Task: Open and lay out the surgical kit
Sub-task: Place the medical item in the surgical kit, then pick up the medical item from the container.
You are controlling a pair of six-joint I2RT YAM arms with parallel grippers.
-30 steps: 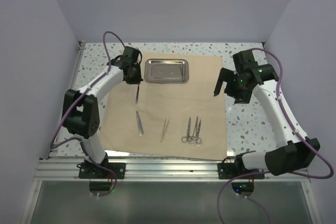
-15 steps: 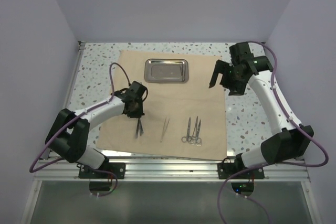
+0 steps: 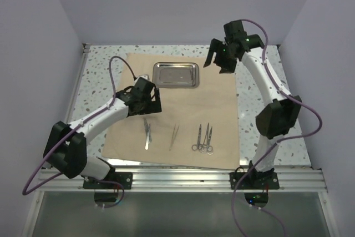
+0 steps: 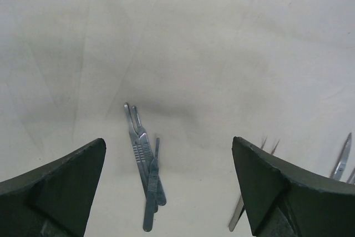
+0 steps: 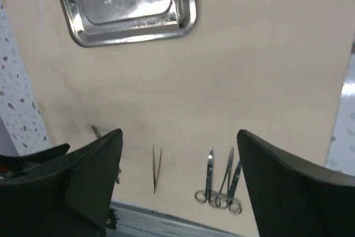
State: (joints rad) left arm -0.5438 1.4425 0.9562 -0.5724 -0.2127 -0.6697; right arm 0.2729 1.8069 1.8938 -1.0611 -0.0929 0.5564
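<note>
The surgical kit lies unwrapped: its tan cloth [image 3: 211, 104] is spread flat with the steel tray [image 3: 176, 75], a thin instrument in it, at its far edge. Three scalpels [image 3: 147, 133] lie together and overlapping, tweezers [image 3: 174, 136] to their right, then ring-handled scissors [image 3: 203, 139]. My left gripper [image 3: 148, 102] hovers open just above the scalpels [image 4: 145, 170], nothing between its fingers [image 4: 55, 192]. My right gripper [image 3: 215, 62] hangs open in the air over the cloth's far right corner. Its view looks down on the tray [image 5: 130, 4], tweezers [image 5: 156, 170] and scissors [image 5: 222, 184].
The cloth sits on a speckled white table [image 3: 260, 126] with lilac walls on three sides. A metal rail [image 3: 177, 178] runs along the near edge. The left arm's purple cable [image 3: 113, 76] loops above the cloth's left side.
My left gripper carried a scalpel down beside the other two, let it go and opened, then drew back. My right arm swung up and to the far left.
</note>
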